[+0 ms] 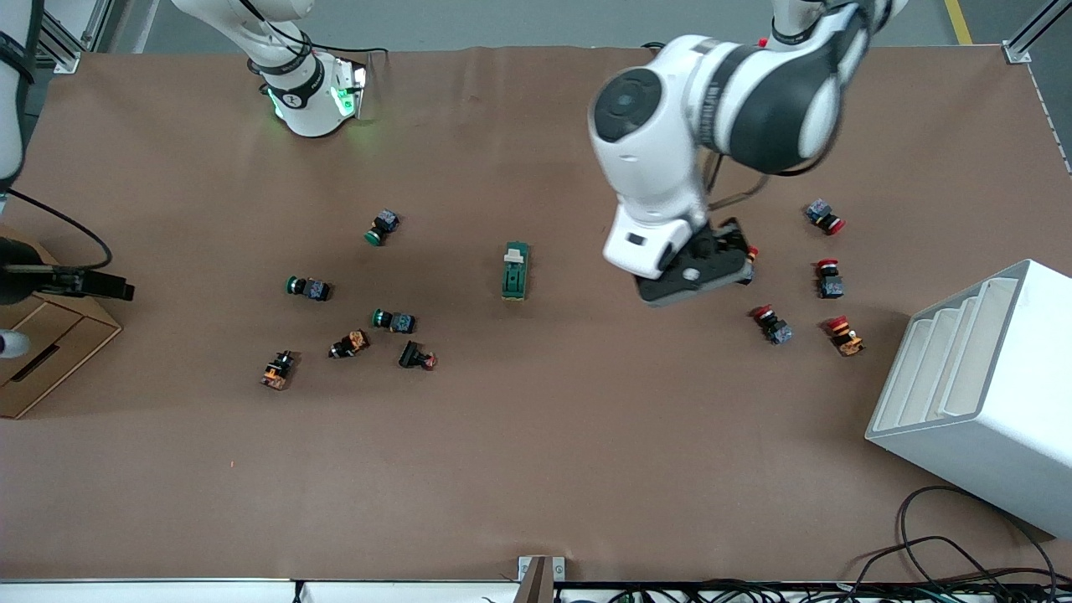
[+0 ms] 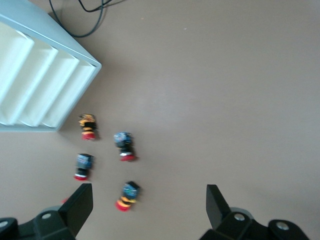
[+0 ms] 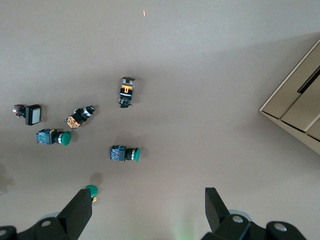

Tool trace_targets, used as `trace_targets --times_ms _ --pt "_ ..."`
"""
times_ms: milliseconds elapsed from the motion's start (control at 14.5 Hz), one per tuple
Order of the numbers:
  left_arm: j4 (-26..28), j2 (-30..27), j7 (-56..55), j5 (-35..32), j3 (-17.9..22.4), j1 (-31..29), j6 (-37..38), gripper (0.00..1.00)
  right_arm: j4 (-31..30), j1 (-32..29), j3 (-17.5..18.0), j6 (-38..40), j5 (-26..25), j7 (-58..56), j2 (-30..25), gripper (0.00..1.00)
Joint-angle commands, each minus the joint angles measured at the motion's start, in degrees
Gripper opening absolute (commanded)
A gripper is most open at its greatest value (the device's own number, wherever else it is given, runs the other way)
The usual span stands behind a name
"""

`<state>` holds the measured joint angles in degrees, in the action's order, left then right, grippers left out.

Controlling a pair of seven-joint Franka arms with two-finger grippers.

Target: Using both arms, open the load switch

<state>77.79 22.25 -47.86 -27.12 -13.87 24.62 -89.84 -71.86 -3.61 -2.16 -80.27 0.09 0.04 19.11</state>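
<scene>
The load switch (image 1: 515, 270), a dark green block with a white toggle, lies on the brown table near its middle; neither wrist view shows it. My left gripper (image 1: 693, 272) hangs toward the left arm's end from the switch, above a group of red-capped push buttons (image 1: 770, 323). In the left wrist view it (image 2: 147, 205) is open, with one red button (image 2: 126, 195) on the table below its gap. My right gripper (image 3: 147, 207) is open and empty, high over the green-capped buttons (image 3: 124, 153).
Green and orange push buttons (image 1: 394, 320) are scattered toward the right arm's end, red ones (image 1: 829, 278) toward the left arm's end. A white slotted rack (image 1: 980, 394) stands near the red buttons. A cardboard box (image 1: 42, 352) sits at the right arm's end.
</scene>
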Motion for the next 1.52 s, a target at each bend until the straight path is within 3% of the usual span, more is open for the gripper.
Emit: trace_targets --times_ms 0,345,483,690,828,897,1172,1448 --pt "-0.6 -3.0 9.3 4.5 -0.8 -5.3 2.0 1.0 0.8 0.0 1.0 2.0 -0.6 -0.4 -0.4 1.0" --pt "0.2 -10.7 25.0 14.5 0.9 -13.0 2.2 1.0 0.8 -0.2 1.3 6.1 0.7 -0.7 -3.8 1.0" --pt "1.2 -13.9 30.6 19.0 1.2 -16.6 6.0 1.0 0.0 -0.1 1.1 6.0 1.1 -0.8 -4.6 1.0" --pt "3.3 -18.1 40.1 19.6 1.4 -21.4 9.6 1.0 -10.0 1.8 0.8 1.5 0.9 -0.8 -12.5 1.0" --pt "8.1 -22.6 47.3 23.8 1.4 -26.3 9.6 1.0 -16.6 4.0 -0.7 -1.5 0.3 -0.7 -17.9 1.0" --pt "11.0 -25.0 48.0 25.0 1.4 -27.6 9.3 1.0 -17.0 4.1 -0.7 -1.0 0.3 -0.7 -18.7 1.0" --pt "18.2 -30.9 48.7 25.1 1.6 -28.5 7.5 1.0 -17.4 3.9 -0.7 2.1 0.0 -0.7 -22.4 1.0" --pt "20.7 -33.2 48.7 27.3 3.6 -27.4 6.2 1.0 -20.8 4.0 -0.8 2.0 -0.1 -0.8 -27.5 1.0"
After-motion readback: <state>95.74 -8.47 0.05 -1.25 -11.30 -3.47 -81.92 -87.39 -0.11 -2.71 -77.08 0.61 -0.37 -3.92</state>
